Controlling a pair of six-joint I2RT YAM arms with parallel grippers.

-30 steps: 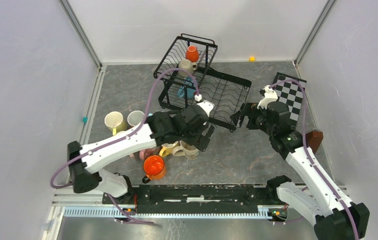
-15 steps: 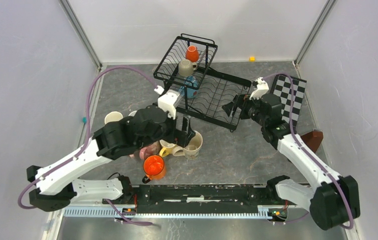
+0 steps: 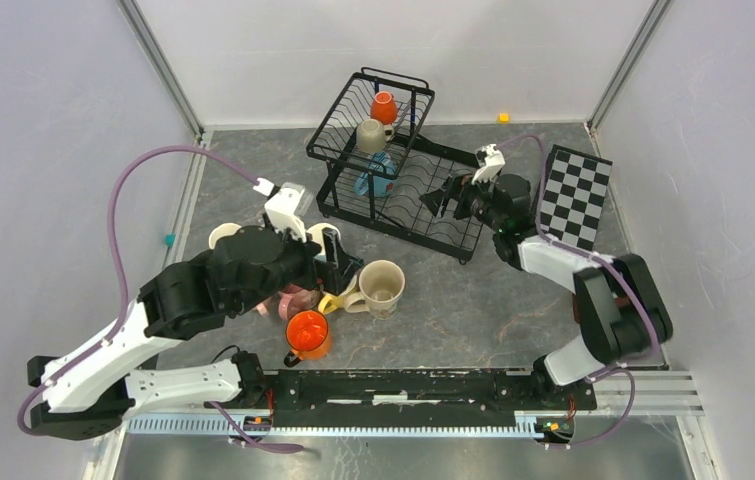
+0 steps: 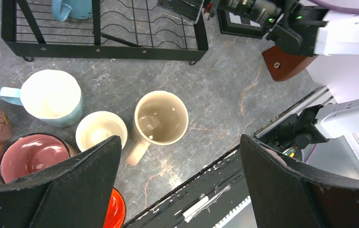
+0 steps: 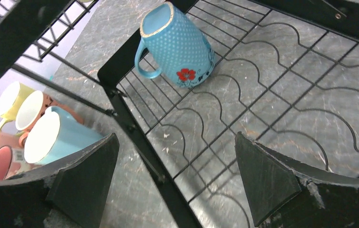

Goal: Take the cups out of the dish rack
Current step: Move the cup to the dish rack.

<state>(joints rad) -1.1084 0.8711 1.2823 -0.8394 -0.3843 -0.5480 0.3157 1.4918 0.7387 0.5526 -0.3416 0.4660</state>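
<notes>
- Three cups are yet to come out of the black wire two-tier dish rack (image 3: 345,108), which stands at the upper centre of the overhead view. A small orange cup (image 3: 384,106) and a beige cup (image 3: 371,135) sit in its raised upper basket. A light blue dotted ceramic mug with a red flower (image 5: 179,47) is on the slotted lower tray.
- The blue mug stands upside down on the wavy wires at the top centre of the right wrist view, its handle toward the rack's black corner post.
- The right gripper (image 5: 175,171) hovers over the lower tray, jaws spread wide and empty, facing the blue mug but well apart from it.
- Likely trouble: the mug is round and upside down, so a pinch across its body may squeeze it out or slide it along the wires. Its handle could also snag a wire or the post on the way up.
- The rack looks light, so a snagged mug or a finger caught in the wires might drag or tilt it and shake the two cups above.
- The upper basket overhangs the mug, so a steep approach risks hitting the basket's rim.
- The left gripper (image 4: 179,156) is also wide open and holds nothing. It hangs above the unloaded group on the grey marbled surface (image 3: 473,300), at the lower left centre of the overhead view.
- In that group are a cream-beige handled mug (image 4: 160,118), a pale blue cup with a white inside (image 4: 51,97) and a pink cup (image 4: 34,156). A low sweep here could topple these upright cups.
- A black-and-white checkered board (image 3: 573,190) lies at the right, clear of both arms.
</notes>
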